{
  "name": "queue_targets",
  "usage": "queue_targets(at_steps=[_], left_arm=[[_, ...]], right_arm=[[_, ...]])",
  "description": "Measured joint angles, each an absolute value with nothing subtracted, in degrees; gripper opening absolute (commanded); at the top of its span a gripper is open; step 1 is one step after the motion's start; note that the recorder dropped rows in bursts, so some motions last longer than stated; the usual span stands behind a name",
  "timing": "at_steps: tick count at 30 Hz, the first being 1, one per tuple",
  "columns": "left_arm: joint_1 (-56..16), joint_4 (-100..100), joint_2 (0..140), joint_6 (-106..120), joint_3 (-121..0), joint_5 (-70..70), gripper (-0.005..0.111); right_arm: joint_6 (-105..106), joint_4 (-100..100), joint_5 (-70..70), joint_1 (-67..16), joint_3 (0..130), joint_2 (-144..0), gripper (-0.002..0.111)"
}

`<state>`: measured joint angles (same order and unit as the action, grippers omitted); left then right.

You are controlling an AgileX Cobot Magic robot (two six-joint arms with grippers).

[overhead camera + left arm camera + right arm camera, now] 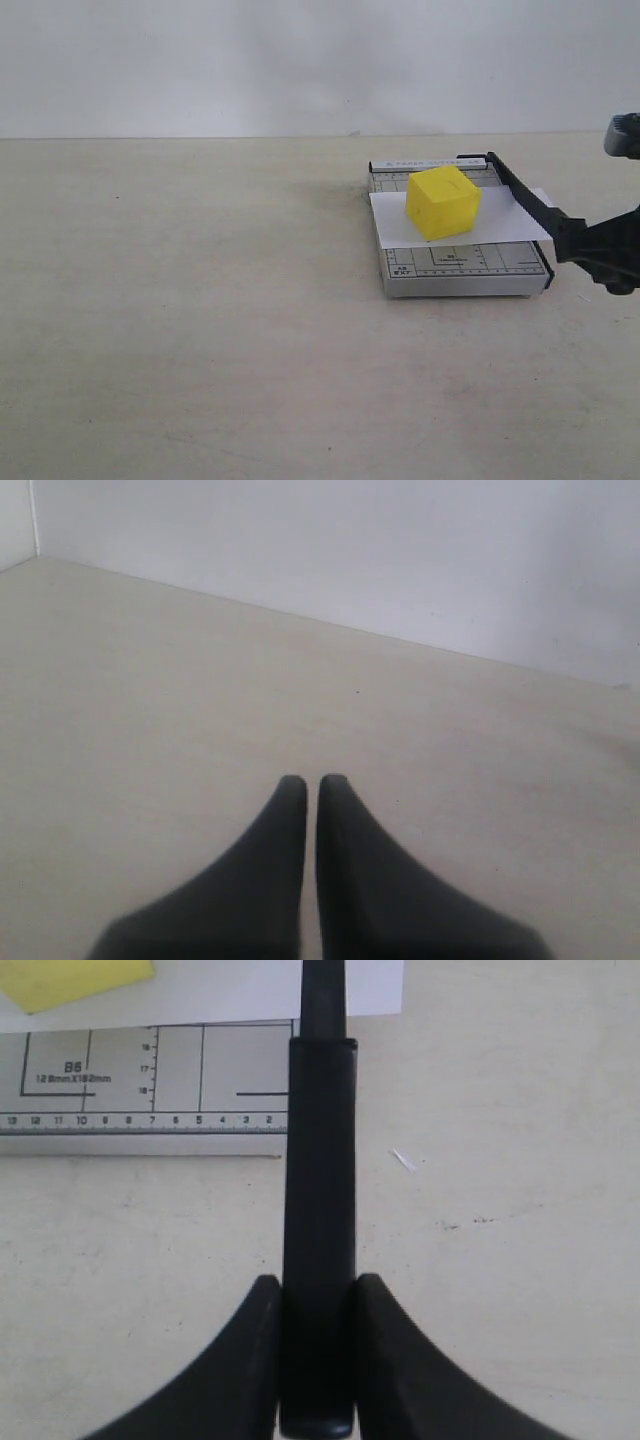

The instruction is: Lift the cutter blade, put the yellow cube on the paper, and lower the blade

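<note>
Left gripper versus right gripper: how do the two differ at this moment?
The left gripper is shut on nothing, while the right gripper is shut on the handle of the cutter blade. The left gripper's camera shows only table and wall; the right gripper is beside the grey base, where the yellow cube sits on the paper. Both have dark, tapering fingers.

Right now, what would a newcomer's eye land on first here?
The yellow cube, sitting on the paper that lies across the grey cutter base, right of centre in the exterior view. Next, the right gripper shut on the thick handle end of the cutter blade at the base's right side. The left gripper is shut on nothing, above the table.
</note>
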<state>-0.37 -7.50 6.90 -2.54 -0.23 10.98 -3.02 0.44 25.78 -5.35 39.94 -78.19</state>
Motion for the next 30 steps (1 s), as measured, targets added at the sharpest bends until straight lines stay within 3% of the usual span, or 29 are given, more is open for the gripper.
queue_targets(at_steps=[12,21,26,30], left_arm=[[-0.37,-7.50,6.90,-2.54,-0.23,10.98,0.004],[-0.37,-7.50,6.90,-2.54,-0.23,10.98,0.004],[-0.37,-7.50,6.90,-2.54,-0.23,10.98,0.004],[-0.37,-7.50,6.90,-2.54,-0.23,10.98,0.004]], right_arm=[[-1.59,1.88,26.61,-5.35,39.98,-85.86,0.001],[0.00,2.09,25.72,-5.31,39.98,-86.68,0.057],[-0.60,2.09,25.83,-5.31,39.98,-85.62,0.058],[-0.77,2.09,30.28,-5.31,39.98,-74.95,0.058]])
